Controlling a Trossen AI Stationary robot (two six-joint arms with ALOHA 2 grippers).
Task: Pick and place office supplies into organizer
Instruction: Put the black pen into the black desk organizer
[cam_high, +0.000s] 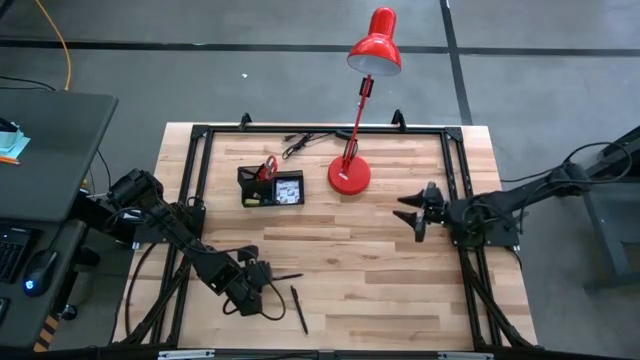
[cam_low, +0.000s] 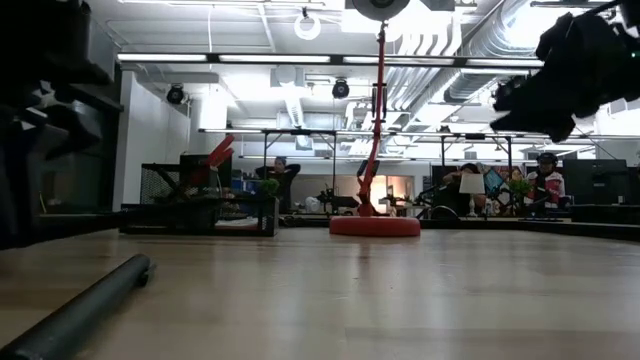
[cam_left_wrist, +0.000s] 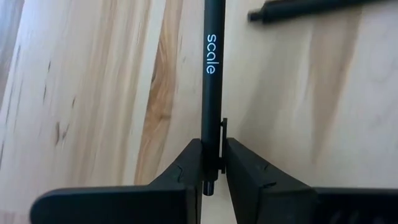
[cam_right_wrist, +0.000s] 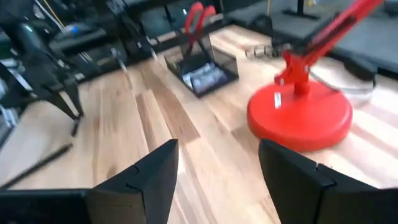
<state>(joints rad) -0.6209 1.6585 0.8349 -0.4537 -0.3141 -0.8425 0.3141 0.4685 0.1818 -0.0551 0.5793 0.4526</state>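
A thin black pen (cam_left_wrist: 212, 81) is clamped between the fingers of the left gripper (cam_high: 262, 280), the jaws pressed against its clip end while the printed barrel (lettered "scale") projects forward over the bare wood of the table (cam_high: 400, 270). In the left wrist view a second black pen (cam_left_wrist: 305, 9) is seen lying flat on the boards just beyond the tip of the held one, apart from it. From above, this loose pen (cam_high: 299, 309) is found near the left gripper, on the side farther from the organizer (cam_high: 271, 187), close to the table's front edge.

The organizer itself is placed near the back rail, just beside the round base of the red lamp (cam_high: 350, 175). Red-handled scissors (cam_high: 268, 166) are stood upright in its taller cup section, and a white-grey patterned packet (cam_high: 290, 190) is seen in the lower tray section. The left gripper is held well apart from the organizer, toward the front of the table.

The right gripper (cam_high: 415, 212) is kept on the far side of the lamp from the organizer, its fingers parted with nothing between them
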